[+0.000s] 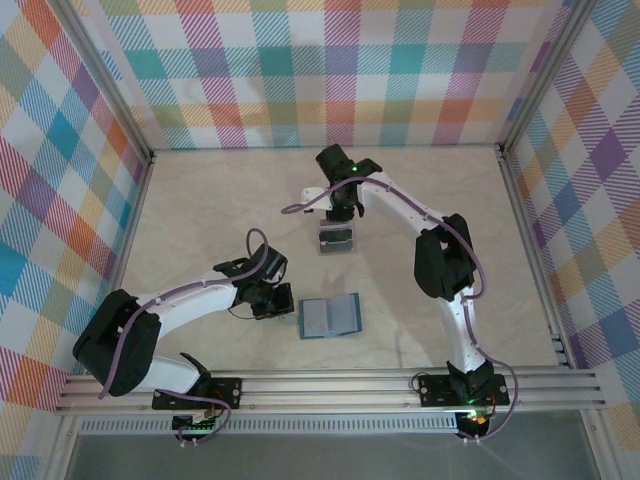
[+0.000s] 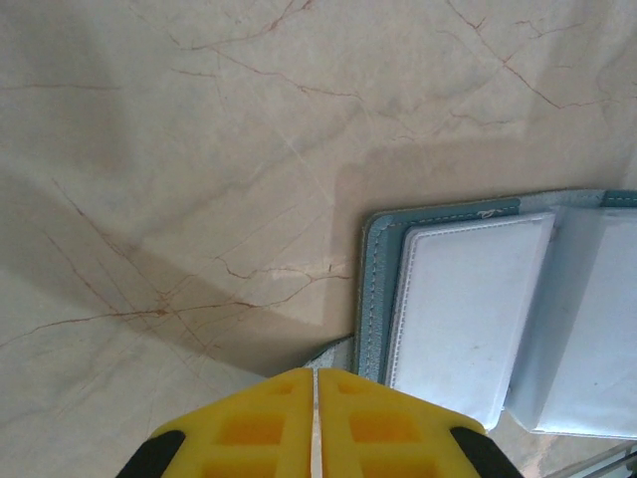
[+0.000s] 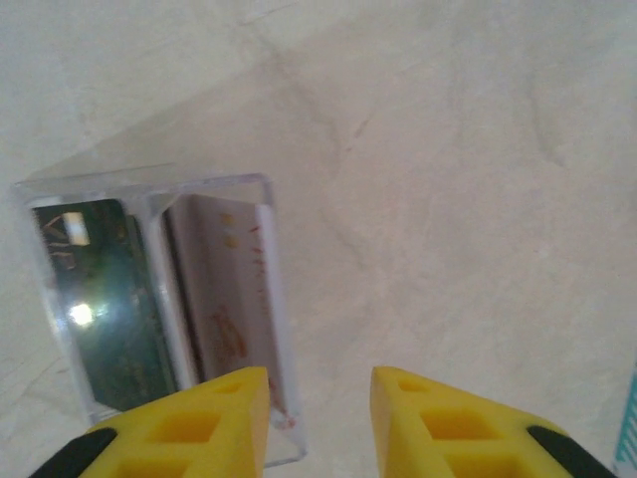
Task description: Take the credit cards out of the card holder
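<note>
On the left side of the table (image 1: 200, 210), the left gripper (image 1: 268, 297) is sitting low, and its yellow fingers (image 2: 259, 428) are nearly together. The card holder (image 1: 330, 317) is lying open and flat just to the right of it, near the front edge, with the pale inner pockets facing up. In the left wrist view, a small tab (image 2: 333, 354) of the holder is reaching the fingertips, but I cannot tell if it is being pinched. Farther back, a clear tray (image 1: 337, 240) is standing apart from the holder. It is holding a dark credit card (image 3: 100, 299) in its front compartment and a pale credit card (image 3: 234, 289) in its back one. The right gripper (image 3: 318, 383) is hovering over this tray with its fingers apart and nothing between them.
</note>
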{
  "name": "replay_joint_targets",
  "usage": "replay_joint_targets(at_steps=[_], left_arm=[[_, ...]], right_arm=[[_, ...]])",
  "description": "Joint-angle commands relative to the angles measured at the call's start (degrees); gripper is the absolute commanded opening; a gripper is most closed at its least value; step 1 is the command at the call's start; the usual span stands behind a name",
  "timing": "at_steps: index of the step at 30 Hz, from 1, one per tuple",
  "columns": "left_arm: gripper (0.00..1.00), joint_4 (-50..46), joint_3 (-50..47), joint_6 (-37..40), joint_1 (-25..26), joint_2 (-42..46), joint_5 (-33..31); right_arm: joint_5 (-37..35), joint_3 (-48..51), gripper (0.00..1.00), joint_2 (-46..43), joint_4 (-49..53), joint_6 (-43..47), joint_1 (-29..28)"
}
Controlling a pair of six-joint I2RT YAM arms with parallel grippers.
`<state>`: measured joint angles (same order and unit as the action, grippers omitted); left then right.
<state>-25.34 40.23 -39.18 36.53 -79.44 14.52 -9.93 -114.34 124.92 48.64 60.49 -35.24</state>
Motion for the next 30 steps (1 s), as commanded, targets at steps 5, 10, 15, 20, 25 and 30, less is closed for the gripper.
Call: replay_joint_targets(at_steps=[5, 10, 15, 20, 25, 30], left_arm=[[0.1, -0.76, 0.67, 1.19, -0.76, -0.28, 1.33], [0.09, -1.56, 1.57, 2.21, -0.76, -0.19, 0.65], [0.07, -2.4, 0.98, 3.07, -0.77, -0.29, -0.28], [0.07, -2.41, 0.33, 3.7, -0.76, -0.93, -0.47], [0.07, -0.97, -0.71, 3.8, -0.78, -2.7, -0.07], [0.07, 0.2, -1.67, 4.16, -0.76, -4.64, 0.23]], right_arm=[[-0.02, 0.29, 0.39, -8.56, -3.64, -11.08, 0.09], [3.92, 5.94, 0.48, -16.16, -3.88, -32.34, -0.45], [11.04, 18.88, 0.43, -26.02, -8.04, -57.94, -1.16], [26.41, 33.89, 0.33, -33.48, -14.94, -82.66, -1.65], [32.36, 46.99, 0.28, -35.85, -22.7, -98.22, -4.95], [35.02, 53.67, 0.27, -33.81, -28.08, -103.88, -9.23]])
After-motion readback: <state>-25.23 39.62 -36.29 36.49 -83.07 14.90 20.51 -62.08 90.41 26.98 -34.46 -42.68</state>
